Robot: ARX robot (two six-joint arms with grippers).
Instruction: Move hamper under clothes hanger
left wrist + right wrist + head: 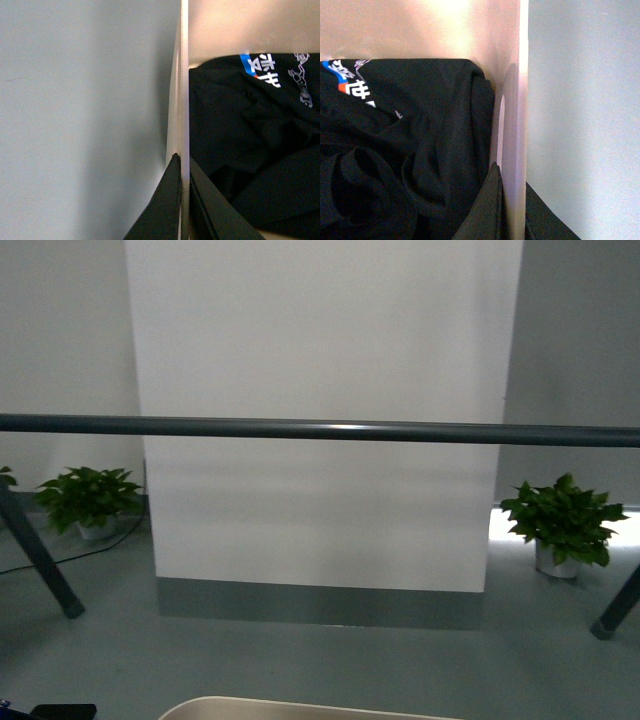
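Beige hamper (pixel 300 708) holds black garment (pixel 240 150); white-and-blue print on it, not legible; left gripper (pixel 183 172) and right gripper (pixel 512 190) each clamped on hamper wall; clothes hanger (pixel 320 429) bar beyond.

White characters (pixel 266 65) on a blue patch (pixel 245 59) mark the black garment (pixel 240 150) ahead of the left gripper (pixel 183 167). None can be read

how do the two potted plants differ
The left plant sits in dim light with a cable running past; the right plant is brightly backlit. The right plant's pot shows more than the left's. Both are leafy green, on the floor by the pillar.
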